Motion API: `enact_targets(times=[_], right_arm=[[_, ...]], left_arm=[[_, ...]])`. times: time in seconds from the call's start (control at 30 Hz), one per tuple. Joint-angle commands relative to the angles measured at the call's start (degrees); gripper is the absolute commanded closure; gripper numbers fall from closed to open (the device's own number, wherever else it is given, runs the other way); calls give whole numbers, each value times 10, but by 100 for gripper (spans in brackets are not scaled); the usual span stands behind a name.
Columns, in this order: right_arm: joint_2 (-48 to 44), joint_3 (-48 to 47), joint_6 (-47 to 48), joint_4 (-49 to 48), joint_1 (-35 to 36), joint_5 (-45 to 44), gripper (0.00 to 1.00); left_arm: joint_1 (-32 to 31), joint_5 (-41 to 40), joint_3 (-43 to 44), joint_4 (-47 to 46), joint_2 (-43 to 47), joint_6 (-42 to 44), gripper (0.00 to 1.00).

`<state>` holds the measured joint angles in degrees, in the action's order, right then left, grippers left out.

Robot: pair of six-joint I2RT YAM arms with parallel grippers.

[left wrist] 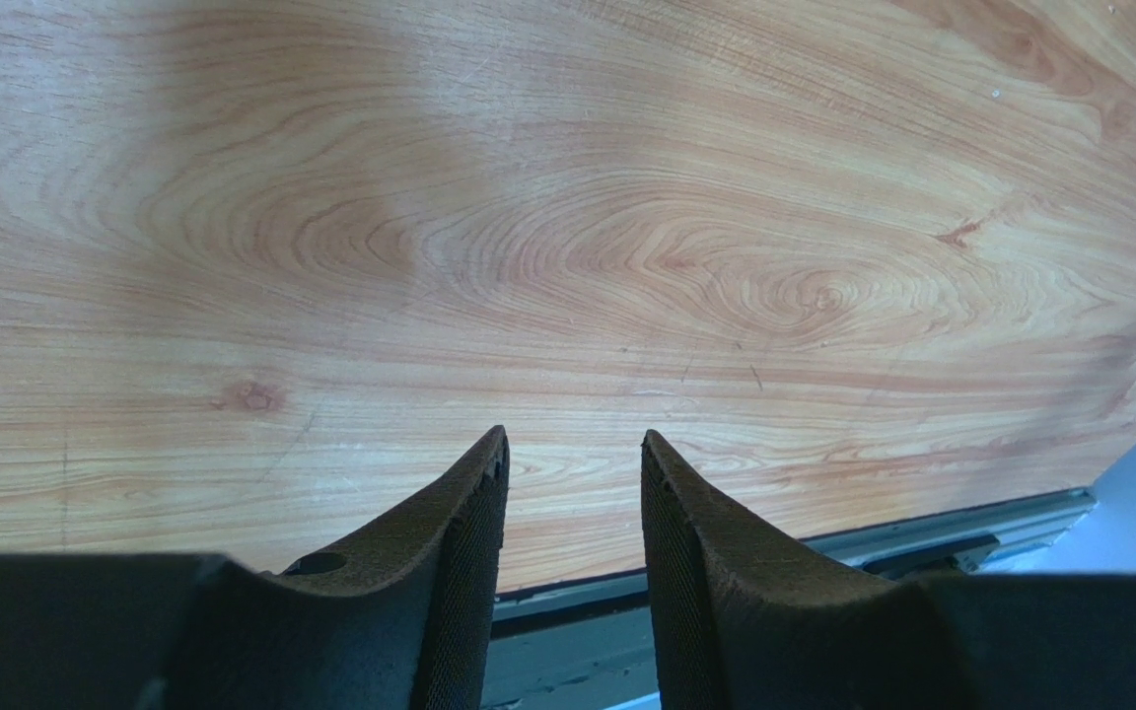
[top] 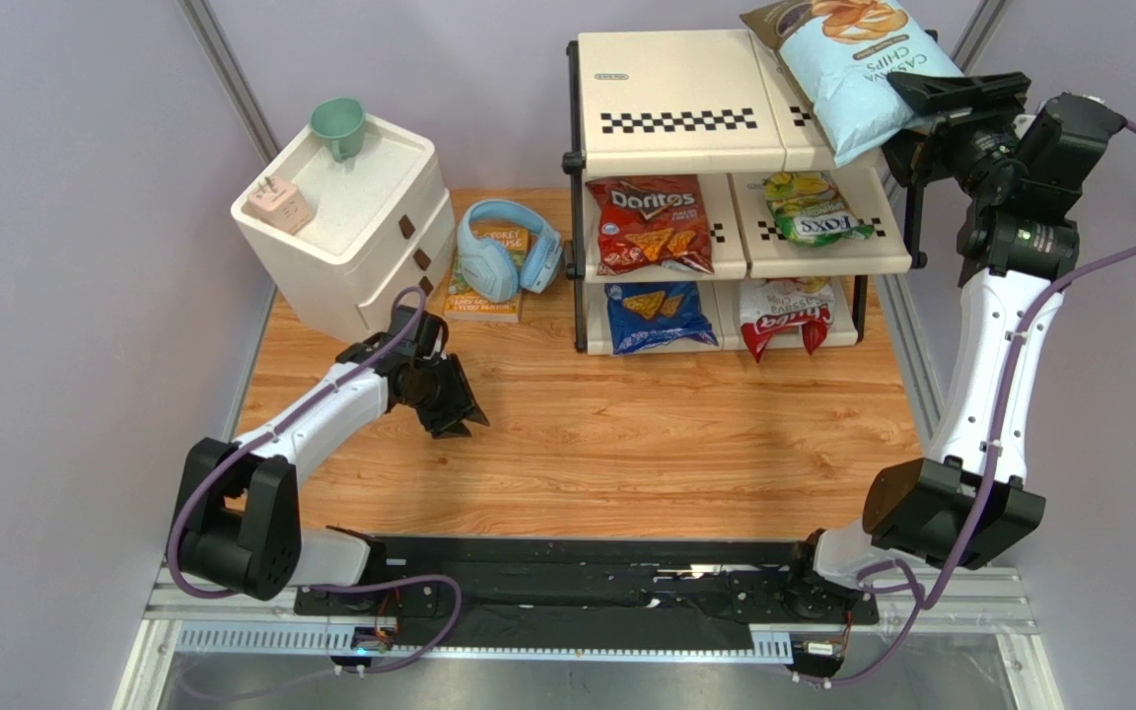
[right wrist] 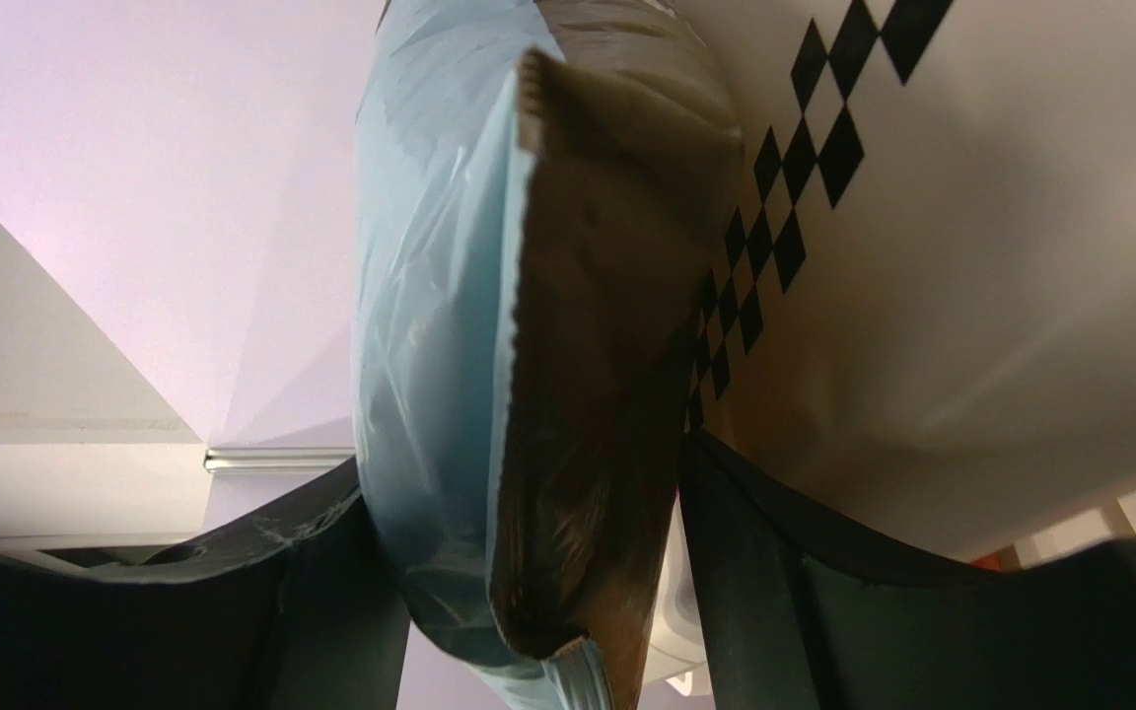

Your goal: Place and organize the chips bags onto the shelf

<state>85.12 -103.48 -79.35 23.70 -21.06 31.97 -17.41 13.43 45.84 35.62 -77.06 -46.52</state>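
The wooden table (top: pixel 678 444) carries a three-tier cream shelf (top: pixel 678 89) at its far right and a white two-drawer cabinet (top: pixel 367 207) at its far left corner. Between them, near the far edge, lies an orange book (top: pixel 478 306) with blue headphones (top: pixel 508 252) on top. On the shelf's top board, the pale-blue cassava bag (top: pixel 848 74) sits tilted at the right end, overhanging the edge. The middle board holds the red Doritos bag (top: pixel 651 222) on the left and the green-yellow bag (top: pixel 811 210) on the right. The bottom board holds the blue Doritos bag (top: pixel 659 314) on the left and the white-and-red bag (top: pixel 785 314) on the right.
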Motion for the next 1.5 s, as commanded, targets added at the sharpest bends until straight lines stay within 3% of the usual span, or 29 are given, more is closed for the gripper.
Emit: enact_targets(times=[0.0, 0.1, 0.2, 0.23, 0.3, 0.33, 0.47, 0.83, 1.0, 1.47], right_arm=[[-36, 13, -22, -20, -16, 29, 36], [-42, 17, -13, -23, -17, 30, 36], [-42, 33, -31, -43, -17, 42, 52], [-42, 42, -35, -57, -17, 46, 67], [-44, 49, -40, -71, -17, 48, 76], [-44, 49, -41, -73, -17, 48, 88], [-52, 56, -34, -71, -16, 36, 98], [-130, 153, -75, -130, -16, -73, 100], [-113, 142, -71, -132, -14, -49, 93], [-80, 118, -77, -136, 25, -107, 88]], left_arm=[[3, 5, 8, 3, 2, -3, 56], [3, 5, 5, 2, 9, -10, 56], [3, 9, 2, 2, 15, -14, 56], [3, 9, -1, 2, 16, -16, 56], [2, 9, -3, 2, 18, -18, 56], [3, 9, -5, 2, 19, -19, 56], [3, 10, -8, 2, 19, -23, 56], [2, 13, -23, 2, 27, -20, 56], [2, 19, -30, -2, 26, -16, 56], [2, 24, -60, -9, 36, 4, 56]])
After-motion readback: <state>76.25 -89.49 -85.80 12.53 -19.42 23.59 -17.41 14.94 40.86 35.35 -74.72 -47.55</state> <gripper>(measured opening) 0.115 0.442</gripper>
